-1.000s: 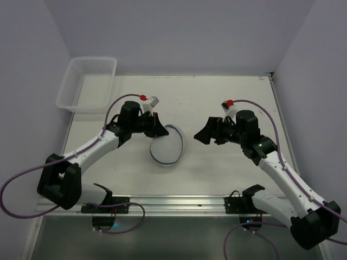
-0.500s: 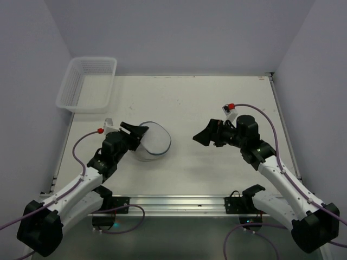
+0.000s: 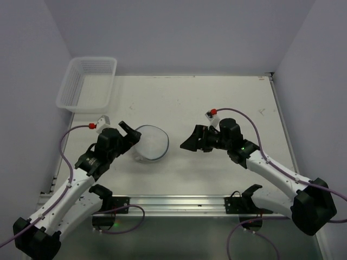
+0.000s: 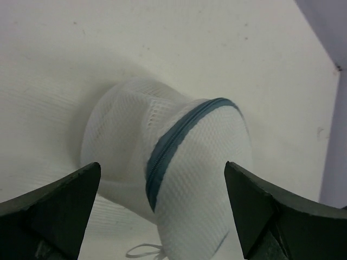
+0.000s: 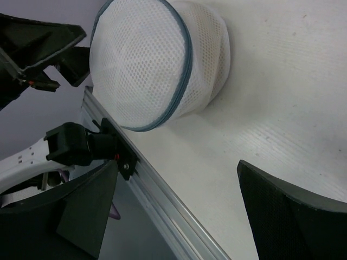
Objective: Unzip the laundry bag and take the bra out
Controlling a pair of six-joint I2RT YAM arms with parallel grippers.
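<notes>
Beside laundry bag [image 4: 190,162], white cord [image 4: 143,251]: left wrist only.

No lettering, label, brand mark, number or sign can be read in any of the views. The laundry bag [image 4: 195,162] shows only plain white mesh and its grey-blue zipper [image 4: 162,149]. The tabletop [image 4: 162,43] carries only a few small dark specks, none of them legible as writing.
</notes>
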